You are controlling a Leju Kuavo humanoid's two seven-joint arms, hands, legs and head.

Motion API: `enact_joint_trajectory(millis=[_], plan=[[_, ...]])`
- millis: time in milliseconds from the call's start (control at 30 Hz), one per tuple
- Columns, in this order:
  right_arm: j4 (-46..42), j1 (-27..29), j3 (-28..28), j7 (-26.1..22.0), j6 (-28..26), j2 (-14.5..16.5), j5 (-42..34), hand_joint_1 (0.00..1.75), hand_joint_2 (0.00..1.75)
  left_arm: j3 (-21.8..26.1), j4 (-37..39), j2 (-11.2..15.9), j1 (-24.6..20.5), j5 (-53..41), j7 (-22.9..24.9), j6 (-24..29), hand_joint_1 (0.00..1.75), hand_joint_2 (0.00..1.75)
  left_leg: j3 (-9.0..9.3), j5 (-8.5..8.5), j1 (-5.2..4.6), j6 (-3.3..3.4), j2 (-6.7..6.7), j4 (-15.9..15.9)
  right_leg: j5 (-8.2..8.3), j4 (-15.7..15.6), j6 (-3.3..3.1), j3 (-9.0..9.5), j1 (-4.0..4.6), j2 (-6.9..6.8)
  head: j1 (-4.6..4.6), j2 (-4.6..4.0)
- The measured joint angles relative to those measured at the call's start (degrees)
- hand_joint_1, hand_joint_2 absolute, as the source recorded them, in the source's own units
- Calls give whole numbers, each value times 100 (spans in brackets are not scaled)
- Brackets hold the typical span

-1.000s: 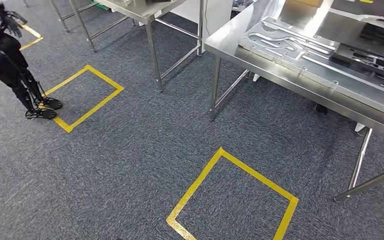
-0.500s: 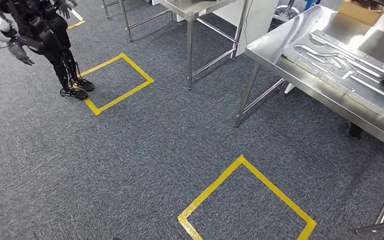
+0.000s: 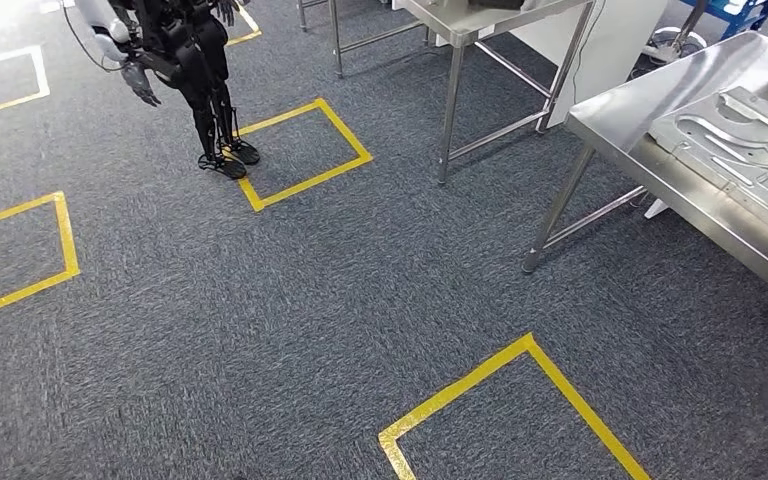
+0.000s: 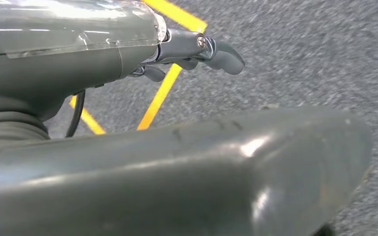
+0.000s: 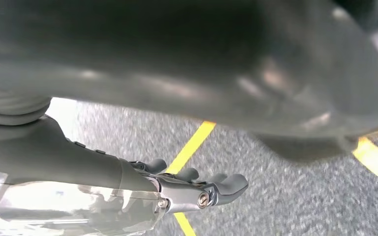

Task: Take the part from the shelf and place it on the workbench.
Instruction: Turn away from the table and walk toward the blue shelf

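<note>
The grey metal part [image 3: 750, 140] lies flat on the steel workbench [image 3: 640, 110], well apart from both hands. The left hand [image 4: 197, 51] and right hand [image 5: 197, 189] hang over the grey carpet [image 3: 290, 300] — fingers loosely extended, holding nothing (yellow floor tape [image 5: 194, 140] runs just beyond the fingertips).

Grey-blue carpet [image 3: 260, 330] covers the floor, marked with squares of yellow tape. One taped square [image 3: 520, 420] lies at about five o'clock, cut off by the lower edge. A second taped square [image 3: 305, 150] lies near eleven o'clock, and a third [image 3: 20, 255] at nine o'clock. A dark humanoid figure [image 3: 195, 70] stands at eleven o'clock, its feet touching the corner of the second square. A steel-legged table [image 3: 490, 40] stands at twelve o'clock, with a white cabinet [image 3: 610, 50] just beside it toward one o'clock. Something blue [image 3: 755, 12] shows at the far one o'clock corner.
</note>
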Motion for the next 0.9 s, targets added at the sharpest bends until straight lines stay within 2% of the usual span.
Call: enact_joint_trajectory(millis=[33, 67, 100, 133, 167, 200, 233, 300, 333, 400, 433, 500, 533, 567, 600, 633, 667, 700, 733, 800, 833, 867, 900], plan=[[0, 5, 1, -2, 14, -2, 6, 0, 0, -7, 0, 1, -9, -22, 14, -8, 0, 0, -160, -187, -3, -13, 200, 347, 1, -10, -26, 9, 15, -100, -1, 0], [0, 13, 0, -2, 25, -3, 7, 0, 0, -13, -1, 1, -21, -39, 25, -13, 0, 0, -349, -378, 2, -30, 305, 748, -6, -10, -42, 9, 30, -201, -1, 0], [0, 20, 0, -2, 33, -6, 8, 0, 0, -18, -1, 1, -25, -47, 33, -14, 0, 0, -503, -507, 9, -46, 352, 1089, -12, -9, -46, 10, 43, -299, -1, 0], [0, 22, 0, -2, 37, -8, 8, 0, 0, -22, 0, 2, -21, -53, 40, -15, 0, 0, -571, -536, 16, -59, 374, 1261, -19, -7, -47, 14, 51, -390, -1, 0], [0, 21, -1, -2, 40, -9, 8, 0, 0, -27, 1, 3, -11, -59, 46, -16, 0, 0, -518, -455, 22, -66, 393, 1200, -28, -6, -41, 21, 55, -473, -1, 0], [0, 19, -1, -2, 45, -9, 8, 0, 0, -32, 1, 7, -2, -68, 58, -16, 0, 0, -346, -290, 27, -64, 432, 912, -40, -5, -29, 36, 56, -550, -1, 0], [0, 17, -1, -2, 50, -9, 8, 0, 0, -37, 1, 12, 1, -79, 71, -16, 0, 0, -101, -109, 27, -54, 530, 485, -57, -3, -10, 58, 60, -622, -1, 0], [0, 16, 0, -2, 62, -10, 8, 0, 0, -47, 1, 22, -15, -106, 96, -15, 0, 0, 279, 90, -12, 7, 715, -200, -98, 11, 45, 89, 91, -744, -1, 0], [0, 14, 0, -2, 67, -10, 8, 0, 0, -50, 1, 26, -21, -119, 108, -15, 0, 0, 348, 101, -32, 45, 758, -341, -113, 15, 75, 100, 106, -794, 0, 0], [0, -2, -1, -2, 74, -12, 10, 0, 0, -51, -1, 34, -6, -137, 133, -15, 0, 0, 337, 99, -54, 125, 660, -378, -125, 3, 135, 128, 112, -891, 1, 0], [0, -10, -2, -3, 77, -11, 11, 0, 0, -51, 0, 38, 12, -139, 144, -16, 0, 0, 342, 112, -49, 159, 602, -401, -152, 18, 170, 141, 96, -858, 2, 0], [0, -16, -2, -8, 85, -11, 14, 0, 0, -51, 1, 42, 25, -139, 156, -18, 0, 0, 364, 149, -26, 225, 492, -450, -352, 288, 220, 41, 69, -591, 2, 0], [0, -10, -2, -11, 94, -11, 14, 0, 0, -51, 1, 43, 20, -139, 159, -21, 0, 0, 364, 163, -17, 246, 439, -461, -528, 602, 232, -106, 59, -409, 2, 0], [0, -3, -2, -19, 109, -12, 14, 0, 0, -52, 1, 44, 11, -140, 162, -26, 0, 0, 358, 170, -18, 260, 377, -462, -710, 995, 234, -305, 62, -289, 1, 0], [0, 2, -2, -30, 127, -13, 14, 0, 0, -52, 1, 45, 7, -142, 166, -29, 0, 0, 354, 173, -22, 266, 308, -461, -836, 1357, 234, -494, 66, -234, 1, 0], [0, 3, -2, -41, 149, -13, 16, 0, 0, -53, 1, 46, 7, -146, 172, -33, 0, 0, 357, 174, -27, 269, 231, -459, -861, 1578, 228, -619, 70, -210, 1, 0], [0, -2, -2, -50, 167, -14, 20, 0, 0, -53, 1, 48, 11, -151, 178, -34, 0, 0, 364, 174, -31, 269, 148, -456, -767, 1584, 216, -645, 73, -195, 1, 0], [0, -8, -2, -54, 183, -14, 28, 0, 0, -54, 1, 49, 12, -157, 184, -35, 0, 0, 375, 173, -33, 268, 63, -452, -573, 1362, 194, -561, 75, -166, 1, 0], [0, -13, -2, -53, 201, -14, 44, 0, 0, -55, 1, 49, 12, -165, 187, -35, 0, 0, 383, 172, -33, 264, -24, -448, -326, 973, 163, -401, 75, -75, 2, 0], [3, -10, -1, -50, 235, -32, 75, 0, 0, -60, 2, 43, 0, -185, 188, -40, 0, 0, 362, 177, -31, 226, -184, -428, -20, 283, 97, -125, 69, 237, 2, 0], [5, -13, -1, -50, 251, -39, 91, 0, 0, -62, 3, 41, -6, -194, 189, -43, 0, 0, 336, 186, -19, 192, -254, -424, 29, 104, 76, -63, 73, 348, 2, 0], [7, -21, 0, -50, 263, -47, 99, 0, 0, -63, 3, 40, -7, -199, 190, -47, 0, 0, 308, 202, -3, 150, -322, -427, 15, 60, 62, -54, 82, 379, 1, 0], [6, -35, 1, -51, 271, -45, 105, 0, 0, -64, 3, 41, -3, -202, 190, -49, 0, 0, 288, 223, 14, 103, -400, -447, 29, 34, 47, -47, 93, 309, 1, 0]])
